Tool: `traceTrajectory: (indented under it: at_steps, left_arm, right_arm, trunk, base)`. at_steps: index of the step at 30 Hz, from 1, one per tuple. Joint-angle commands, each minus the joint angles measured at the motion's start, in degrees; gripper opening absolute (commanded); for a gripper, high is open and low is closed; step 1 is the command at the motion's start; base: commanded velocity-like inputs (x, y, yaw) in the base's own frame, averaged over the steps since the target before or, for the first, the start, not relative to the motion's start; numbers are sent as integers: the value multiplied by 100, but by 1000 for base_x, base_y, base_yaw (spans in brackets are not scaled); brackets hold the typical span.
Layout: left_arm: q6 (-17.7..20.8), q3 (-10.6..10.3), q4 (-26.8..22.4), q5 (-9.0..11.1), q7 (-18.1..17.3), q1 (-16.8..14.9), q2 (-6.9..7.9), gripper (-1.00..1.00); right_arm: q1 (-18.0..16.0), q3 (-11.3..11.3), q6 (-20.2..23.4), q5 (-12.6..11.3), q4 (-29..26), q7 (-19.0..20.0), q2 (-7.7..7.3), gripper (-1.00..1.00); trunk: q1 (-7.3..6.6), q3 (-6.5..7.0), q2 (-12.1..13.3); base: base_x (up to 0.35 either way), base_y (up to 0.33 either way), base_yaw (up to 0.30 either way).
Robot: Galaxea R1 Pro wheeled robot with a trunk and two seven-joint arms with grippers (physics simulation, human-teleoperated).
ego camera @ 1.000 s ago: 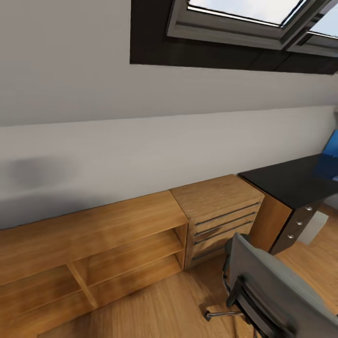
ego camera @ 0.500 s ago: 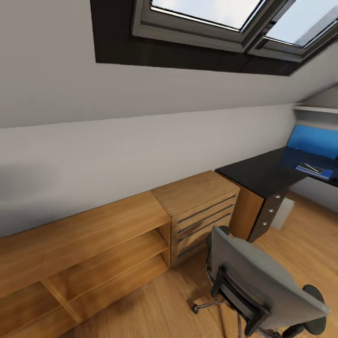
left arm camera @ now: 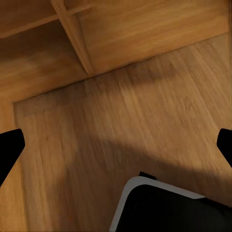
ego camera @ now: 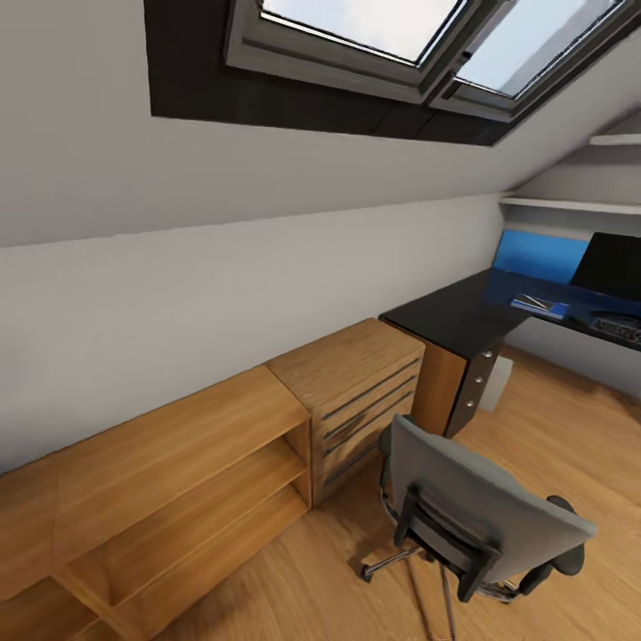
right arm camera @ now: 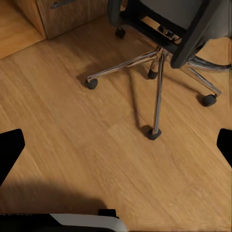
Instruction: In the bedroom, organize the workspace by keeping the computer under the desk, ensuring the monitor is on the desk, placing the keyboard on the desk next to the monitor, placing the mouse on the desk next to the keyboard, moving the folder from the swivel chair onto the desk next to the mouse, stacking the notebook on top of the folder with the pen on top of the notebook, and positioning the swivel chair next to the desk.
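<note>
A grey swivel chair (ego camera: 476, 507) is standing on the wood floor at five o'clock, its back turned toward the camera, while at three o'clock the black bench (ego camera: 450, 316) is carrying the blue folder (ego camera: 541, 307), the black monitor (ego camera: 612, 264) and the keyboard (ego camera: 617, 328).

Black worktop (ego camera: 445, 320) in the corner, blue folder (ego camera: 539, 307) lying on it beside the monitor (ego camera: 612, 264), keyboard (ego camera: 616, 328) in front of the monitor, swivel chair (ego camera: 476, 512) on the wood floor (ego camera: 303, 579) near the worktop
</note>
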Motion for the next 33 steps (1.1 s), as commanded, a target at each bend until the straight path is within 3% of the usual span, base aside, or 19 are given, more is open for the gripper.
traceTrajectory:
  at_steps: [1,6,24,33]
  left_arm:
    - [35,-48,-14,2,59,3,1,100]
    - [217,-43,-21,2,59,3,1,100]
    - [263,-53,-23,-7,48,3,1,100]
    - [264,-57,-23,-7,-193,3,15,100]
  right_arm:
    - [-6,51,-20,-36,8,-23,4,100]
    - [-6,51,-23,-35,8,-23,2,100]
    - [-6,51,-24,-31,8,-23,2,100]
    - [-6,51,-24,-31,8,-23,2,100]
  trunk:
    - [3,-10,-11]
    - [3,-10,-11]
    - [3,-10,-11]
    - [3,-10,-11]
  base:
    - [-1,64,-300]
    - [0,25,-300]
    - [0,2,-300]
    - [123,27,-300]
